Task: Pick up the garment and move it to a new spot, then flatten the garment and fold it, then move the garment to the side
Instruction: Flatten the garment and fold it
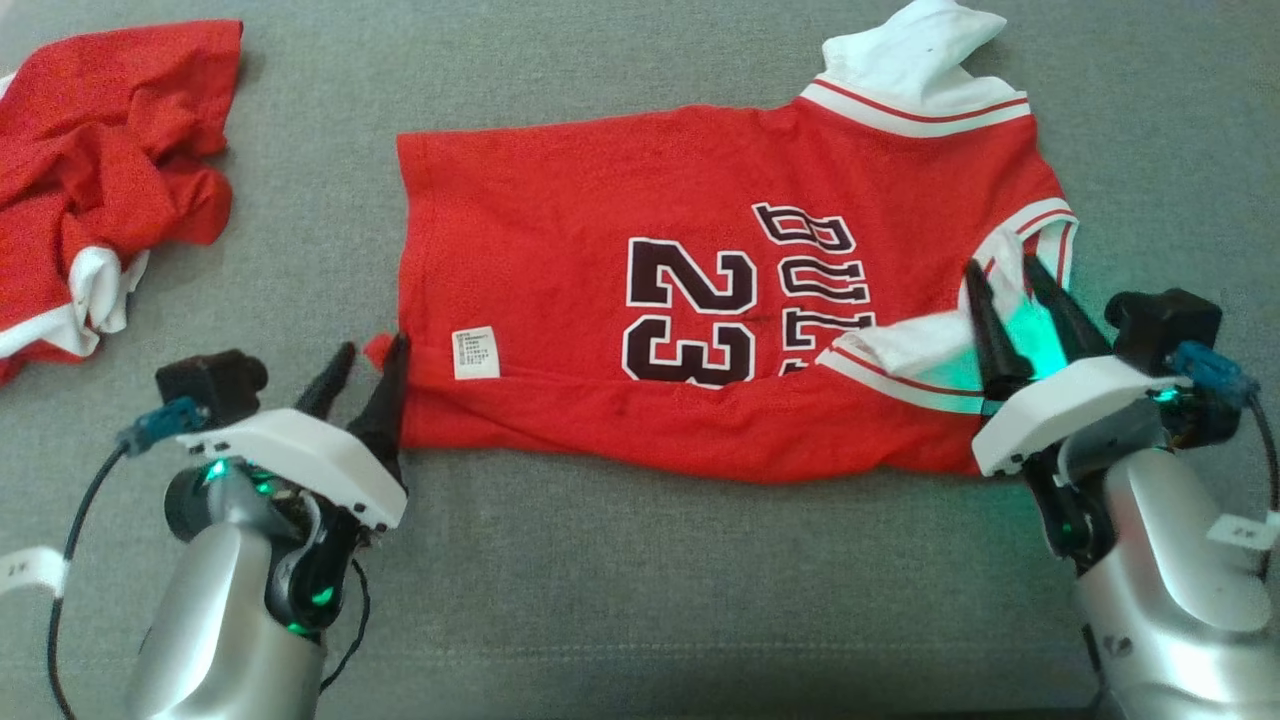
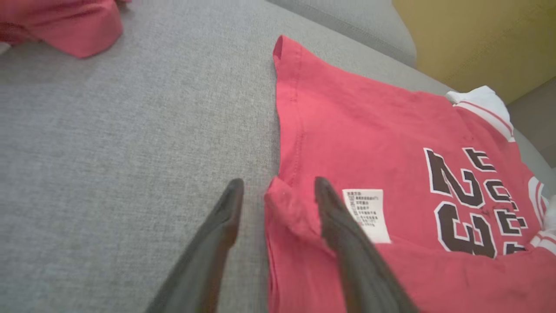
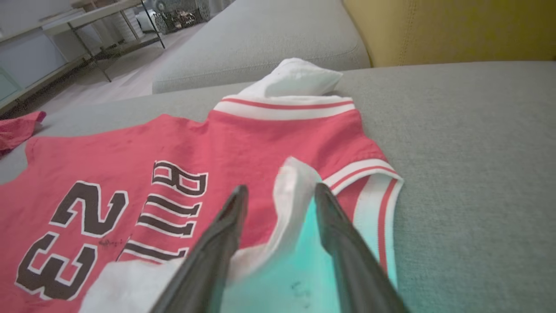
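Observation:
The garment (image 1: 600, 230), a red jersey with "23" in black and white trim, lies spread on the grey cushion with its near edge folded over onto itself. My left gripper (image 1: 372, 347) stands open at the hem corner. In the left wrist view the gripper (image 2: 279, 182) has a bunched bit of the garment's (image 2: 369, 143) red hem lying loose between its fingers. My right gripper (image 1: 1002, 265) is open at the near sleeve. The right wrist view shows this gripper (image 3: 281, 188) with the garment's (image 3: 260, 143) white sleeve cloth between the parted fingers, lit green.
A second, crumpled red and white garment (image 1: 100, 170) lies at the far left of the cushion (image 1: 640, 560), and its edge shows in the wrist views (image 2: 65, 26) (image 3: 17, 130). A yellow backrest (image 3: 456, 26) rises beyond the jersey's collar side.

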Motion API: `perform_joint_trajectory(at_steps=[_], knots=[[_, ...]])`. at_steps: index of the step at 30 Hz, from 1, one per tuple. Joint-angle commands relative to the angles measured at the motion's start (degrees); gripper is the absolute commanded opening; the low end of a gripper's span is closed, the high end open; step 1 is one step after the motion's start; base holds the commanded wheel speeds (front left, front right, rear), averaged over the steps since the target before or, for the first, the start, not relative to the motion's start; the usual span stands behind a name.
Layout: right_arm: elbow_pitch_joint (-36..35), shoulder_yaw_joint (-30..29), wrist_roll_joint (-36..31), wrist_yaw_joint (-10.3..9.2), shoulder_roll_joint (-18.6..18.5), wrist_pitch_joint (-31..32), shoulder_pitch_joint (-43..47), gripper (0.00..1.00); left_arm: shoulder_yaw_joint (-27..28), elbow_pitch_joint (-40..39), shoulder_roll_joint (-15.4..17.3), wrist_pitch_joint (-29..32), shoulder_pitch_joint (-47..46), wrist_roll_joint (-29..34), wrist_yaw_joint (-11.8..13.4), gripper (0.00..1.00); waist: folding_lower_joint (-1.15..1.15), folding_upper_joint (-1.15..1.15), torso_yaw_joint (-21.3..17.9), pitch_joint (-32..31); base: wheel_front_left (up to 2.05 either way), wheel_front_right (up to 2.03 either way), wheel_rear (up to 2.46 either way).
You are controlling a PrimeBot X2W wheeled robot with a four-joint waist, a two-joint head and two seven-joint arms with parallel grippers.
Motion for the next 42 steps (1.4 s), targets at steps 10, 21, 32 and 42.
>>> perform_joint_trajectory(at_steps=[10,21,32,42], knots=[[-10.44,-1.08,-3.83,-0.05,1.44,-7.7,5.75,1.0,2.92,-6.62,1.68,-16.98,3.7,6.88,4.2,1.0,0.0,0.0,-1.38,-3.13,0.0,0.0,0.0],[-25.25,-4.55,-6.8,-0.05,3.35,-3.98,17.84,1.0,1.87,-16.56,2.73,-19.34,12.89,13.5,8.3,1.0,0.0,0.0,-1.96,-7.11,0.0,0.0,0.0],[-30.34,-6.18,-7.18,-0.05,4.73,-0.89,23.66,1.0,1.14,-18.4,3.38,-17.84,17.76,14.06,9.8,1.0,0.0,0.0,-2.25,-9.67,0.0,0.0,0.0],[-31.4,-5.76,-7.42,-0.05,4.9,0.28,24.12,1.0,0.59,-19.05,3.76,-16.84,17.97,13.43,9.72,1.0,0.0,0.0,-2.12,-9.9,0.0,0.0,0.0]])
